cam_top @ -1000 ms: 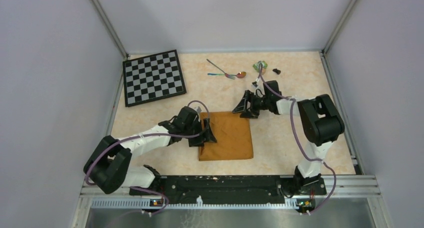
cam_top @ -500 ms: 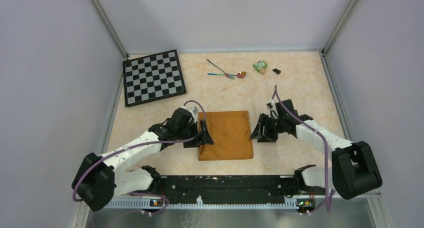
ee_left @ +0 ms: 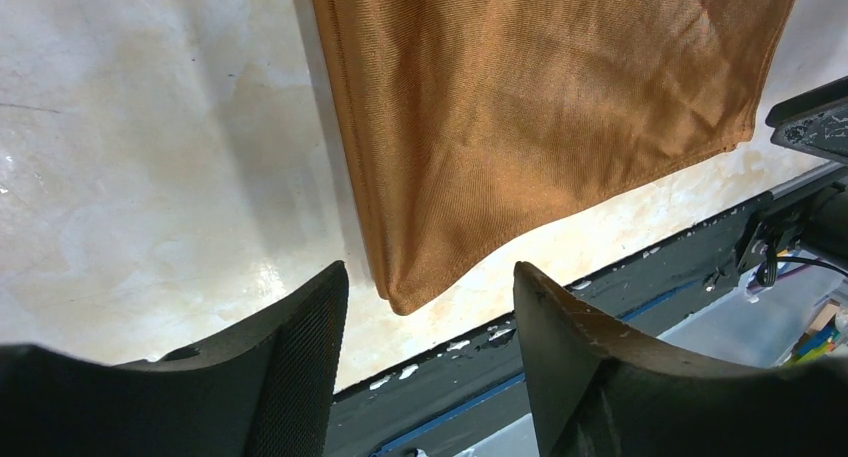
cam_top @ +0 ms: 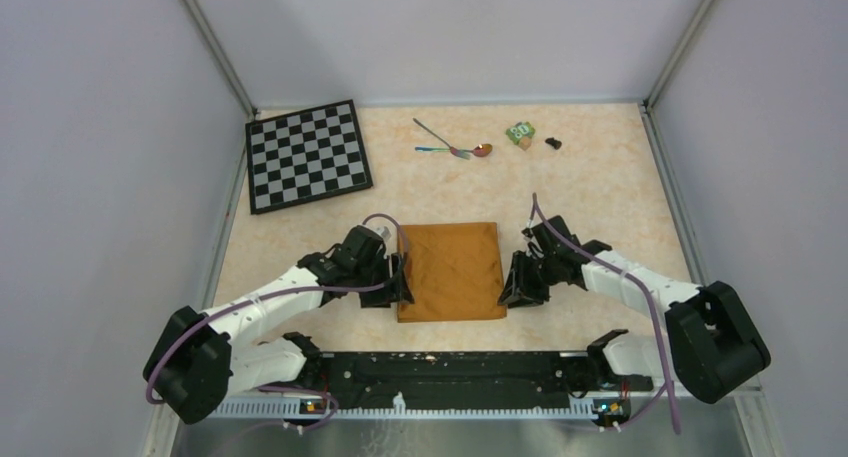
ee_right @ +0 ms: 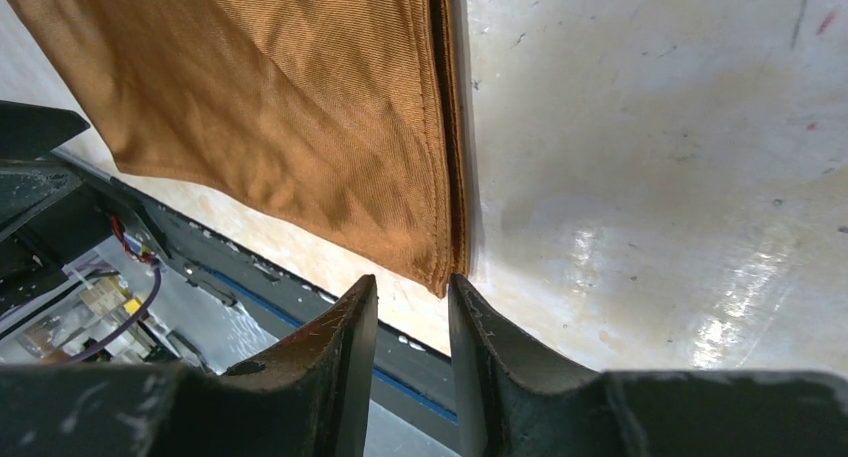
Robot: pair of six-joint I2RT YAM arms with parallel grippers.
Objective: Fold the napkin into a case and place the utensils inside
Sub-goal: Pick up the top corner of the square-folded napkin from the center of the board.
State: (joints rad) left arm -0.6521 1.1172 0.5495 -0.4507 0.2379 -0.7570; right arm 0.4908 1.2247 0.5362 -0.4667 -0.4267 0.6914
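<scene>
The orange-brown napkin [cam_top: 452, 271] lies folded to a near-square on the table between the arms. My left gripper [cam_top: 400, 289] hangs open just over its near left corner [ee_left: 400, 299], holding nothing. My right gripper [cam_top: 512, 289] is at the near right corner [ee_right: 440, 277], its jaws a narrow gap apart and holding nothing. The two utensils [cam_top: 455, 147], a spoon with a coppery bowl [cam_top: 482, 149] and a thin crossed piece, lie at the far middle of the table.
A black-and-white chessboard [cam_top: 307, 155] lies at the far left. A small green block [cam_top: 519, 132] and a small black piece [cam_top: 553, 142] sit at the far right. The black base rail [cam_top: 440, 367] runs just beyond the napkin's near edge.
My right arm swung from the napkin's far right corner down its right side to the near right corner. My left gripper slid down the left edge toward the near left corner.
</scene>
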